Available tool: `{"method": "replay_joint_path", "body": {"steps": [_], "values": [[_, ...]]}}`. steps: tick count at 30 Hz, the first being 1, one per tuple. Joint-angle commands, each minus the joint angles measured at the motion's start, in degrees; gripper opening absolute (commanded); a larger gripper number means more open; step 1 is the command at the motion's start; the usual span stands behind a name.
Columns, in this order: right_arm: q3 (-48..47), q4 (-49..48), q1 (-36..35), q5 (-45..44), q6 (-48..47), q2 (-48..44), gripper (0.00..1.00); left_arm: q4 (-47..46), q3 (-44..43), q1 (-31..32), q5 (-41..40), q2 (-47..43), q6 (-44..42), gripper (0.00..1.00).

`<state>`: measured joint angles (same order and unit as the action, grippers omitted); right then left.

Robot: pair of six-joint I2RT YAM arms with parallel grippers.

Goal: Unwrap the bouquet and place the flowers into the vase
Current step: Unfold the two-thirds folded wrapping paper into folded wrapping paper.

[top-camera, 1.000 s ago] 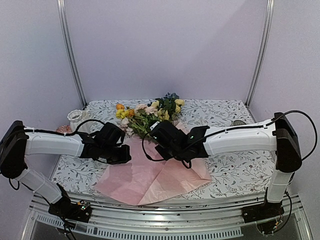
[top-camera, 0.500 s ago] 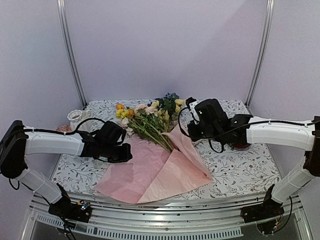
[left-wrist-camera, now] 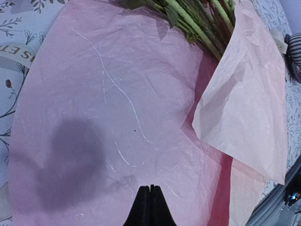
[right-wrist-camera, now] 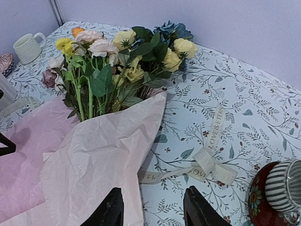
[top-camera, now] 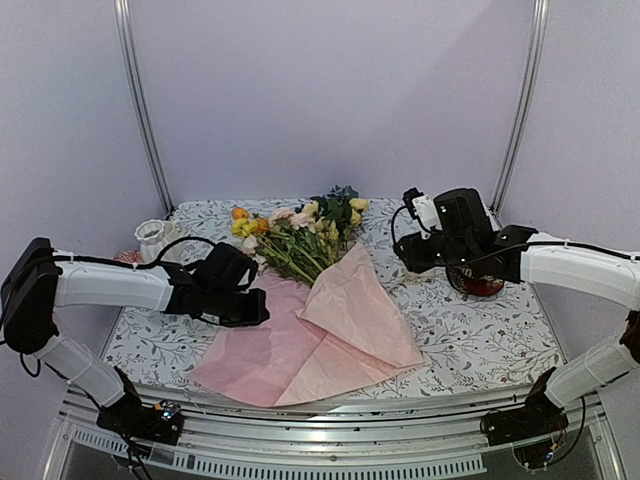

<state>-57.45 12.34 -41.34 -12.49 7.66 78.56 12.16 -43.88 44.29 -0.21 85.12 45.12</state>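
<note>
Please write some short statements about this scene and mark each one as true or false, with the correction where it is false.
1. The cream ribbon is tied around the pink wrapping paper. False: it lies untied on the tablecloth beside the paper.
2. The left end effector is shut, over the wrapping paper. True.
3. The right end effector holds a flower stem. False: it is open and holds nothing.
4. The flowers lie on the opened paper. True.
5. The striped cup stands on a red saucer. True.

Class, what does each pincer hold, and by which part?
Nothing: the right pincer stands open near the ribbon; the left pincer is shut, empty, over the paper.
</note>
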Motion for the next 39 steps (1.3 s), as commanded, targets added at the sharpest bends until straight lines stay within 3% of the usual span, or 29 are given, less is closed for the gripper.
{"method": "replay_joint_path", "body": {"steps": [1, 7, 11, 26, 28, 32, 37, 39], "values": [[-0.1, -0.3, -2.9, 6.5, -3.0, 1.9, 0.56, -2.1, -1.2, 0.7, 1.4, 0.6, -0.7, 0.0], [-5.2, 2.6, -12.8, -3.6, -4.8, 10.6, 0.92, -2.1, -0.9, 0.7, 0.9, 0.0, -0.2, 0.0], [-10.0, 5.1, -18.3, -9.7, -5.4, 17.7, 0.99, -2.0, -0.3, 0.5, 0.3, -0.8, -0.1, 0.0], [-24.7, 11.0, -26.3, -22.0, -6.3, 40.0, 1.0, -2.7, 1.4, -0.6, 0.4, -0.5, 0.4, 0.0], [-26.0, 12.0, -26.4, -26.8, -5.9, 42.3, 1.0, -3.0, 2.3, -1.0, 0.3, -1.2, 0.5, 0.0], [-26.7, 12.6, -26.5, -33.5, -4.8, 43.5, 0.99, -3.4, 2.7, -1.3, 0.6, -1.2, 0.3, 0.0], [-24.7, 10.3, -26.4, -35.3, -4.4, 39.7, 0.91, -2.5, 2.1, -1.7, 0.5, -1.3, -0.3, 0.0], [-23.3, 9.0, -26.0, -35.9, -4.6, 37.3, 0.83, -2.1, 2.0, -1.8, 0.3, -1.5, -0.5, 0.0]]}}
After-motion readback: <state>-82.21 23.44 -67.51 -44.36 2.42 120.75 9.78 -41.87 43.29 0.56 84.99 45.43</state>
